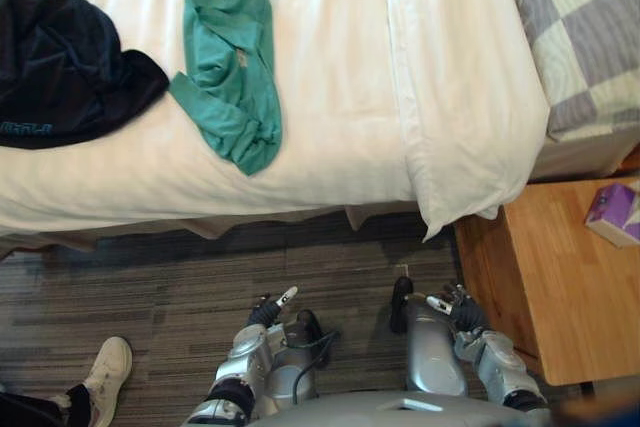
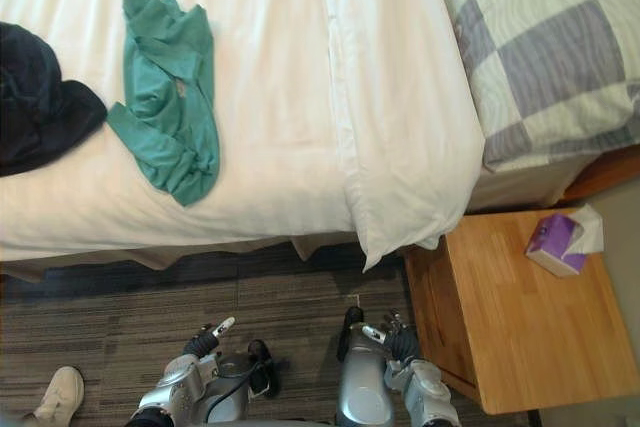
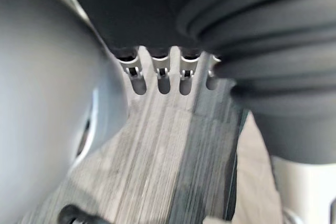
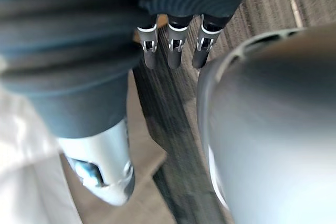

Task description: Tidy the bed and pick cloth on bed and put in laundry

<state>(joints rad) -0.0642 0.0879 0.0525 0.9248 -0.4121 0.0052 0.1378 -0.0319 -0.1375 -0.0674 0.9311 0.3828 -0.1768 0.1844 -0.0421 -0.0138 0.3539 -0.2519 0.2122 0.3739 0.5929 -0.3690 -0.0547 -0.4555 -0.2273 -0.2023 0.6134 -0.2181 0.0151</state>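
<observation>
Left hand (image 1: 272, 309): low over the carpet (image 1: 150, 277), short of the bed's near edge; holds nothing.
Left fingers (image 3: 160, 74): loose and slightly apart in a row, pointing down at the carpet, touching nothing.
Right hand (image 1: 458, 311): low, with the bedside table (image 2: 520, 337) just to the outer side of its fingers; empty.
Right fingers (image 4: 175, 51): relaxed, side by side with small gaps, dark tips toward the carpet, clear of everything.
Green cloth (image 1: 228, 77): crumpled on the bed (image 1: 330, 97), ahead of the left fingertips and well apart from them, its lower end near the bed's edge.
Dark cloth (image 1: 65, 62): bunched on the bed, further out past the left fingers than the green one, just beside it; cannot tell if the two touch.
White cover (image 1: 460, 97): lies along the bed ahead of the right fingers, one corner hanging over the edge toward them, not touching.
Checked blanket (image 2: 540, 47): beyond the white cover, on the right fingers' outer side.
Purple box (image 2: 558, 239): on the far corner of the bedside table, well apart from the right fingers.
Shoe (image 1: 108, 367): a person's white shoe on the carpet, out to the left of the left fingers.
</observation>
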